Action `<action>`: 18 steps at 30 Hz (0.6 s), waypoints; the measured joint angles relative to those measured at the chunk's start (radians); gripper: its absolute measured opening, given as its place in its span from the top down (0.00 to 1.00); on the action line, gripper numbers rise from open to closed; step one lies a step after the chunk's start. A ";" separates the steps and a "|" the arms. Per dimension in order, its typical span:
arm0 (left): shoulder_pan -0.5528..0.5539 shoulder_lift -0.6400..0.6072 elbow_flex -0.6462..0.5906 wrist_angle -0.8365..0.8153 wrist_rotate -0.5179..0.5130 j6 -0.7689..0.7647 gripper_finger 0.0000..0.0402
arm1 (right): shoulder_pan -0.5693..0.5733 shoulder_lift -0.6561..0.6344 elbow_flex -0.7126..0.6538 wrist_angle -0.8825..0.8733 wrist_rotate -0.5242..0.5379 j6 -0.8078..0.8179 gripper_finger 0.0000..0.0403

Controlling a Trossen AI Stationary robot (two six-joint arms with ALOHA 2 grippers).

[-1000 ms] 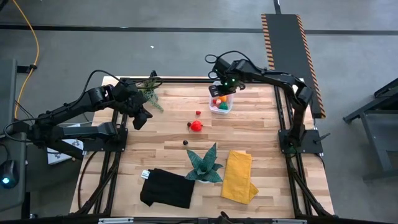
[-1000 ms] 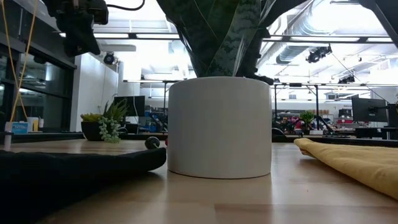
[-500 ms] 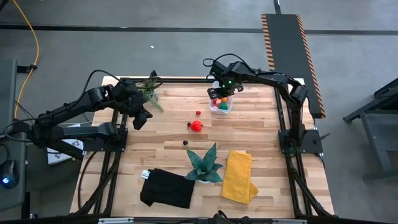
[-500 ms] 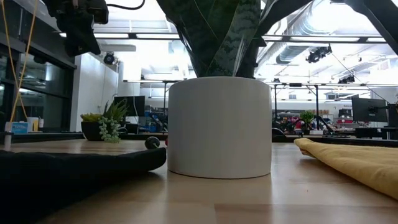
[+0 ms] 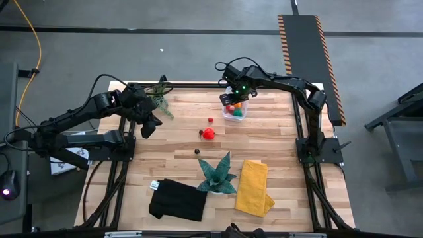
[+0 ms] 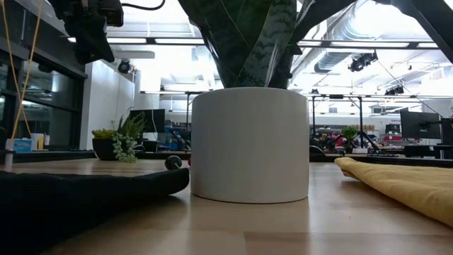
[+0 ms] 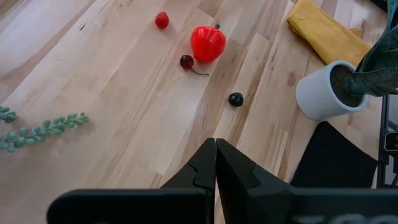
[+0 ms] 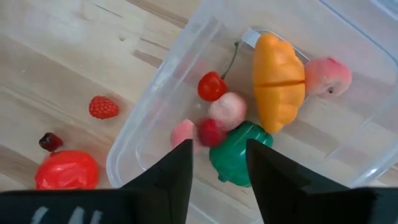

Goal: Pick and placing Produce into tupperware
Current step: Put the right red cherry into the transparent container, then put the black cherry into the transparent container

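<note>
The clear tupperware tub (image 8: 155, 106) stands at the table's far side, just right (image 5: 236, 111) of the middle. It holds an orange piece (image 8: 278, 81), a cherry (image 8: 211, 86), a green pepper (image 8: 239, 152) and pink and red pieces. My right gripper (image 8: 217, 165) hangs open just over the tub (image 5: 232, 99), pointing down, with nothing between its fingers. On the bare wood lie a red pepper (image 7: 208, 42), a raspberry (image 7: 161, 20), a dark cherry (image 7: 186, 61) and a dark berry (image 7: 236, 99). My left gripper (image 7: 216, 149) waits shut above the table's far left (image 5: 151, 125).
A white pot (image 5: 217, 187) with a teal spiky plant stands near the front middle. Beside it lie a folded yellow cloth (image 5: 253, 187) and a black cloth (image 5: 177, 200). A small leafy plant (image 5: 158, 92) sits at the far left corner.
My right gripper has sunk a little toward the tub and then kept still over it. The left arm has not moved.
</note>
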 joint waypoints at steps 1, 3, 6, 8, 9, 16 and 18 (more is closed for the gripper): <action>0.000 0.000 0.000 0.000 0.000 0.000 1.00 | 0.000 0.000 0.000 0.000 0.000 0.000 0.63; 0.000 0.000 0.000 0.000 0.000 0.000 1.00 | 0.000 0.000 0.000 0.000 0.000 0.000 0.61; 0.000 0.000 0.000 0.000 0.001 0.000 1.00 | 0.000 0.000 0.000 0.008 -0.001 0.000 0.60; 0.000 0.000 0.000 0.000 0.001 0.001 1.00 | 0.000 -0.001 0.000 0.020 -0.003 0.000 0.60; 0.000 0.000 0.000 0.000 0.001 0.010 1.00 | 0.000 -0.002 0.000 0.025 -0.003 -0.005 0.60; 0.001 0.000 0.000 0.031 0.002 0.106 1.00 | 0.010 -0.042 0.000 0.059 0.004 -0.019 0.60; 0.001 0.000 0.012 0.027 0.001 0.105 1.00 | 0.019 -0.062 0.000 0.059 0.013 -0.023 0.60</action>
